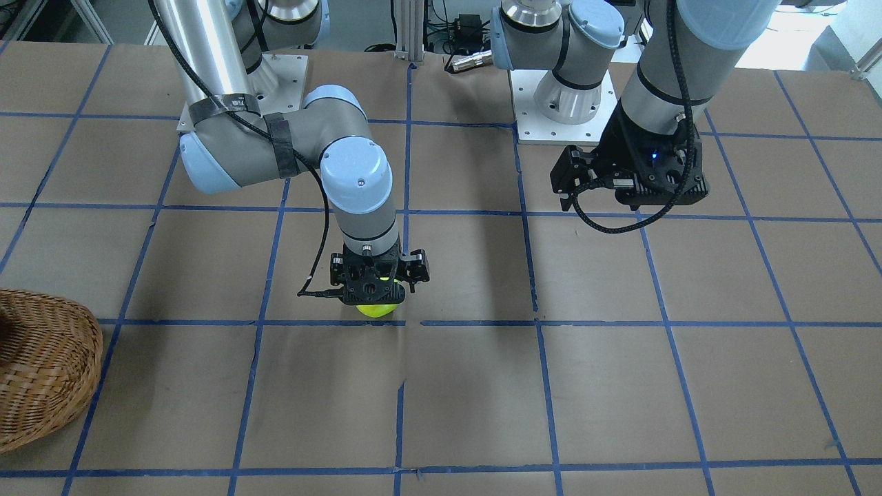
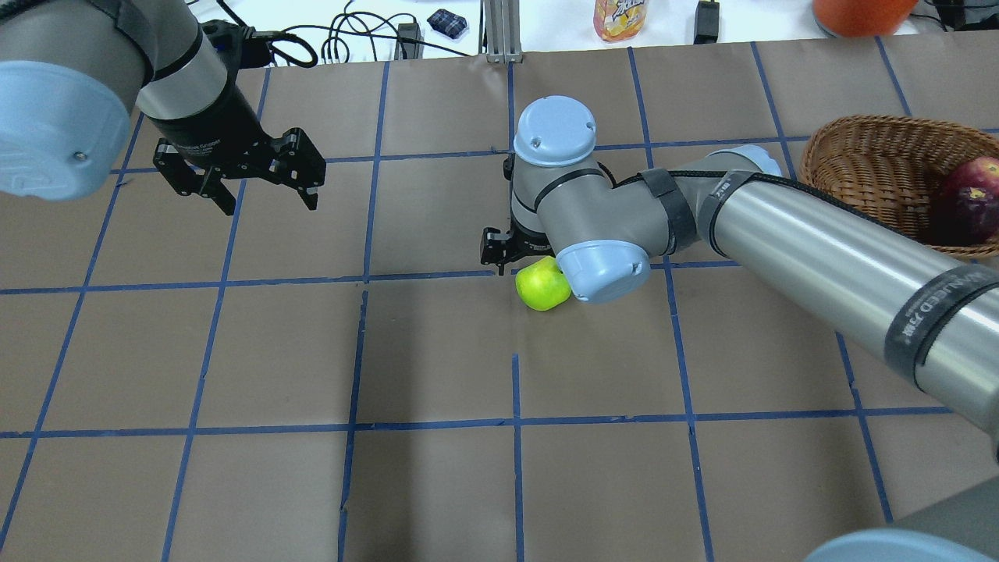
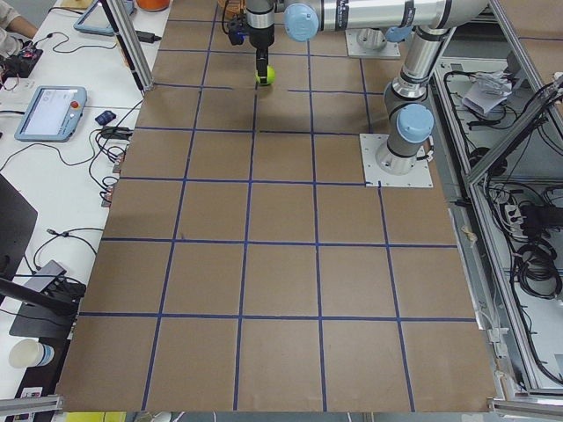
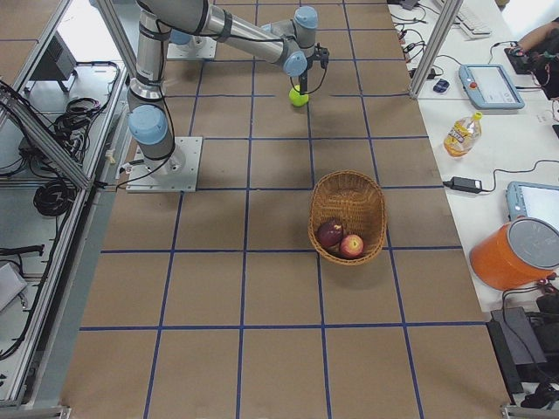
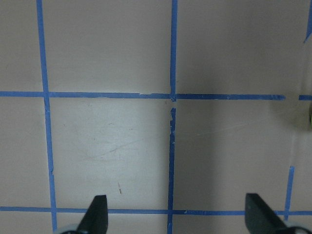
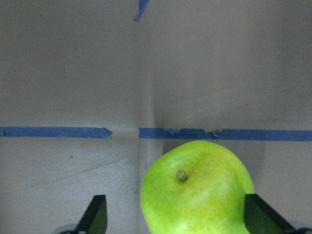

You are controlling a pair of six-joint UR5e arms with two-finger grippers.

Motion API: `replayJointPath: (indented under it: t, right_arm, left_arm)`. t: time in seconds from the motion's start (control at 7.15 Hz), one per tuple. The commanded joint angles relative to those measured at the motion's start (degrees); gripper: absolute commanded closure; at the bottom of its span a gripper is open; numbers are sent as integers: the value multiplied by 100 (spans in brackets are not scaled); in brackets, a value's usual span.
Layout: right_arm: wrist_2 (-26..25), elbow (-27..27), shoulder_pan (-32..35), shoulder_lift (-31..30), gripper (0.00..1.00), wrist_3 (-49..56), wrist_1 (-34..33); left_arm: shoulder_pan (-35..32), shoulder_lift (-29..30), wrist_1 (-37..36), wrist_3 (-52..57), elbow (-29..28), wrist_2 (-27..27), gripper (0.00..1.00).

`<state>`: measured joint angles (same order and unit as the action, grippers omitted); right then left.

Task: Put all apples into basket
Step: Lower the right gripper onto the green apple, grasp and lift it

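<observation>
The lime green apple [image 2: 541,285] lies on the table by a blue tape line near the middle, stem up in the right wrist view [image 6: 197,190]. My right gripper [image 6: 175,210] is lowered over it and open, one finger on each side, the apple nearer the right-hand finger [image 6: 256,212]. My left gripper [image 2: 265,199] hangs open and empty above the table's left part, with only tape lines below it [image 5: 175,209]. The wicker basket [image 4: 349,196] holds the maroon apple [image 4: 329,233] and the red apple [image 4: 352,245].
The basket also shows at the overhead view's right edge [image 2: 858,164], beyond my right arm's long forearm [image 2: 819,242]. Past the far table edge lie cables, a drink bottle [image 2: 620,17] and an orange container [image 2: 858,12].
</observation>
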<state>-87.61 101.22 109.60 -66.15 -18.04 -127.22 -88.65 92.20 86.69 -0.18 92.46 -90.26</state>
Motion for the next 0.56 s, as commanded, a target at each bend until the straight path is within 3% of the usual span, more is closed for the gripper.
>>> replayJointPath:
  t: [0.0, 0.42]
  right_arm:
    - [-422, 117, 44, -3, 0, 344, 4]
    - [-441, 109, 44, 50, 0, 573, -31]
  left_arm:
    - [-20, 0, -47, 0, -9, 0, 0]
    - [-12, 0, -56, 0, -18, 9, 0]
